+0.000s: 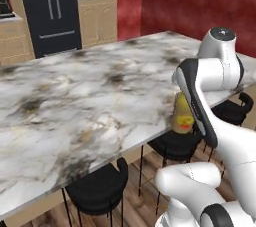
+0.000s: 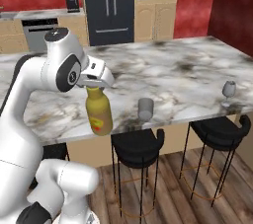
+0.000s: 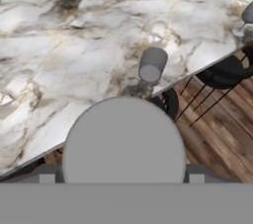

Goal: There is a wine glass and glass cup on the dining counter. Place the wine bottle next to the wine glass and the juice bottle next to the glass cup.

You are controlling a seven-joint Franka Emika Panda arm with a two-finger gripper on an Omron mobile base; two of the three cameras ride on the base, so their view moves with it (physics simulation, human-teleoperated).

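Right base view has one juice bottle (image 2: pixel 99 112) hanging upright from the gripper (image 2: pixel 95 85), whose fingers clasp its cap, jaws set wide around it, above the near edge of the dining counter (image 2: pixel 163 70). One glass cup (image 2: pixel 145 109) stands on the counter just beside the bottle. One wine glass (image 2: pixel 228 91) stands well apart, toward the corner. Three black stools (image 2: pixel 138 150) are tucked underneath.

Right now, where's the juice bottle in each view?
Left base view: juice bottle right of centre, partly behind the arm.
Right base view: left of centre, overlapping the marble counter edge.
Hand view: bottom centre, likely its grey top.
Shared landmark: the marble counter.
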